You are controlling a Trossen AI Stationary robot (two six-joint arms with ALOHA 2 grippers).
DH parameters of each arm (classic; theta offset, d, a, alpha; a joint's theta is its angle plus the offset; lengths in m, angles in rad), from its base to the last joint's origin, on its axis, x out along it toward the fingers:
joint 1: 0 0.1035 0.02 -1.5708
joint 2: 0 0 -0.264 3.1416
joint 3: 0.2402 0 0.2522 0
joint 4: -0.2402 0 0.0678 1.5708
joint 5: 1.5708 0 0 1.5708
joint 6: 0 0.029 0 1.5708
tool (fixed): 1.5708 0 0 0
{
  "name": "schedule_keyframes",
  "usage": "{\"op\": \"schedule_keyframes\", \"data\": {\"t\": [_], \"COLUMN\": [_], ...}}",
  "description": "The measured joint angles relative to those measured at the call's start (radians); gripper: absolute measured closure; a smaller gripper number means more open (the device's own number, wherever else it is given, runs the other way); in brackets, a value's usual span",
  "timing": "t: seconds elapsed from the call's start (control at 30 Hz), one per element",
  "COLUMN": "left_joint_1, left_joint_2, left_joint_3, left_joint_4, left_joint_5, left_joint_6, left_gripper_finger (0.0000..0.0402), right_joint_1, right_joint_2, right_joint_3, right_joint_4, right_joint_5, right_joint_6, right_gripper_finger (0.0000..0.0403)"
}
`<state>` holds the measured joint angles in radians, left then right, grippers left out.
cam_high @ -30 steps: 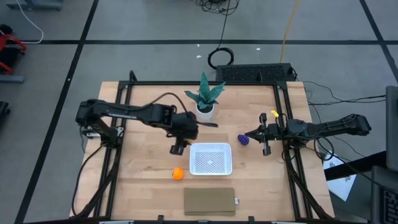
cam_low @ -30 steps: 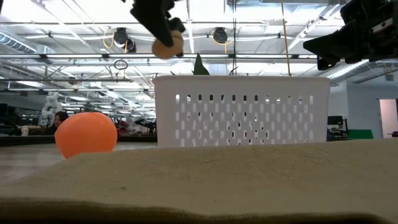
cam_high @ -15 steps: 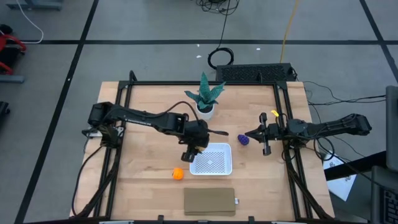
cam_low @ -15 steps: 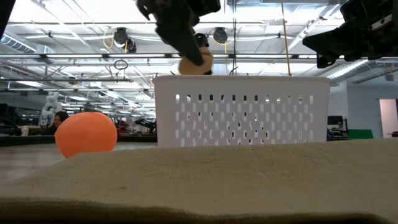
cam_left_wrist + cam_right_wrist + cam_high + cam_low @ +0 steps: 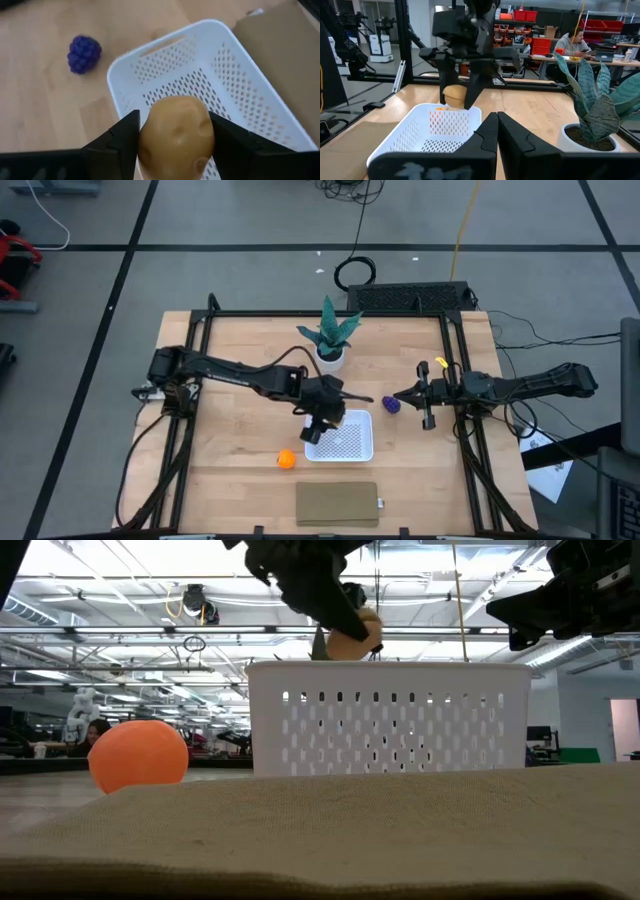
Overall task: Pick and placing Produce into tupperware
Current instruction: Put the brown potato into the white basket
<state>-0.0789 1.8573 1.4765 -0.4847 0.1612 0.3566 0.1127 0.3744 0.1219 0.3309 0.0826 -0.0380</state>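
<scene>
Tupperware (image 5: 340, 436), the white perforated square container, sits mid-desk (image 5: 230, 360) with the tan-brown pad (image 5: 337, 503) in front of it and the potted plant (image 5: 331, 335) behind it. Its open mouth lies directly below the left gripper (image 5: 175, 137), which hangs over the container's left part, just inside the rim. The gripper's two dark fingers (image 5: 122, 137) are closed on the tan-yellow potato (image 5: 176, 135), pinching it from both sides. In the low view the potato (image 5: 354, 636) hangs clear above the container's top edge (image 5: 390, 666), not touching it. From the wrist, the perforated floor (image 5: 220, 95) spreads out under and beyond the potato, so a straight drop looks likely to land inside; the near wall is close, and a small push further inward would make it safer.

The right gripper (image 5: 496, 127) waits near the desk's right side with its fingers shut and empty, beside the purple berry (image 5: 391, 404). That berry sits on the bare wood just off the container's right rear corner, nearer the right arm than the left. The orange ball (image 5: 286, 460) rests on the desk just off the container's left front corner, nearer the left arm.

A second ago the left gripper with the potato was over the wood to the left of the container; half a second ago it had reached the rim's left corner; now it is above the inside. The right arm, ball and berry have not moved.
</scene>
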Motion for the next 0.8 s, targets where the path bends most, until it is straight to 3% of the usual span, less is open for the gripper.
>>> {"op": "schedule_keyframes", "data": {"t": [0.17, 0.53, 0.8], "left_joint_1": [-0.008, -0.044, -0.061], "left_joint_2": [0.020, 0.072, 0.070], "left_joint_3": [0.001, -0.001, 0.000], "left_joint_4": [0.009, 0.037, 0.003], "left_joint_5": [0.023, 0.023, 0.022], "left_joint_6": [0.080, 0.036, 0.167], "left_gripper_finger": [0.0216, 0.0210, 0.0209], "right_joint_1": [0.000, 0.000, 0.000], "right_joint_2": [0.000, 0.014, 0.026], "right_joint_3": [0.000, 0.000, 0.000], "right_joint_4": [0.000, -0.001, 0.001], "right_joint_5": [0.000, 0.000, 0.000], "right_joint_6": [0.000, 0.000, 0.000], "right_gripper_finger": [0.0403, 0.0403, 0.0403]}}
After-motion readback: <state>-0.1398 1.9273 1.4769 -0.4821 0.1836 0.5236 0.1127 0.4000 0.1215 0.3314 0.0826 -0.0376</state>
